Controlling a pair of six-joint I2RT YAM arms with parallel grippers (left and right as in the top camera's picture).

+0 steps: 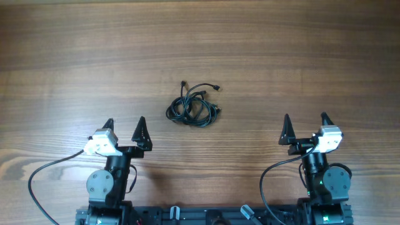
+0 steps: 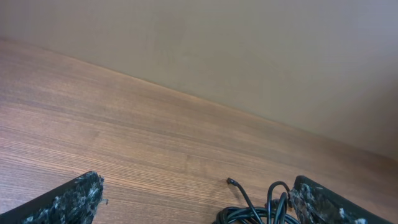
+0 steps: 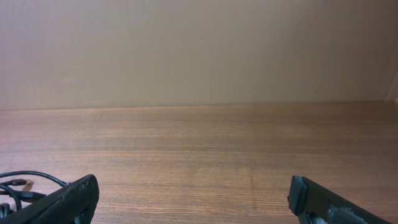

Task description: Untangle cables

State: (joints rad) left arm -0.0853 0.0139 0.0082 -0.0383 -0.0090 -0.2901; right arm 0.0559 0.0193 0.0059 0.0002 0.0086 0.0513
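Note:
The cables (image 1: pixel 192 106) lie bunched in a black knot at the middle of the wooden table, with plug ends sticking out toward the far side. My left gripper (image 1: pixel 124 128) is open and empty, near and left of the knot. My right gripper (image 1: pixel 305 125) is open and empty, near and right of it. In the left wrist view the knot (image 2: pixel 261 208) shows at the bottom right, beside the right finger. In the right wrist view a few strands (image 3: pixel 18 185) show at the bottom left edge.
The wooden table (image 1: pixel 300 56) stretches wide around the knot. A plain beige wall (image 3: pixel 199 50) stands behind the far edge. Thick black arm wires (image 1: pixel 37 181) loop near both arm bases at the near edge.

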